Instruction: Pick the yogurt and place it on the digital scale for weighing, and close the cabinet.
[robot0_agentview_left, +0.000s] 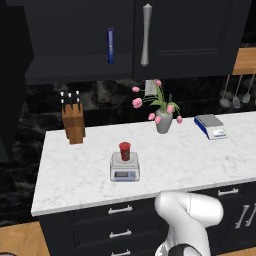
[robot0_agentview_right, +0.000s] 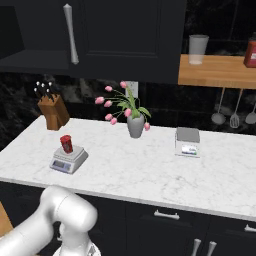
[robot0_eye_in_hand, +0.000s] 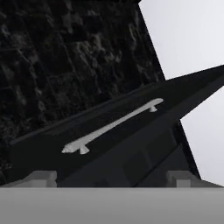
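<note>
White marble tabletop (robot0_agentview_left: 200, 155): the yogurt (robot0_agentview_left: 124, 150) is seen set on the digital scale (robot0_agentview_left: 124, 167). Jaws are spread, nothing gripped; the cabinet (robot0_agentview_left: 75, 40) door, left ajar, remains to be pushed shut.

Red yogurt (robot0_agentview_left: 125, 150), silver-grey digital scale (robot0_agentview_left: 124, 167), white marbled counter (robot0_agentview_left: 80, 172), black cabinet (robot0_agentview_left: 190, 35).

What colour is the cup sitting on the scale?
Red, with a darker top: the yogurt, clearest in the left base view.
</note>
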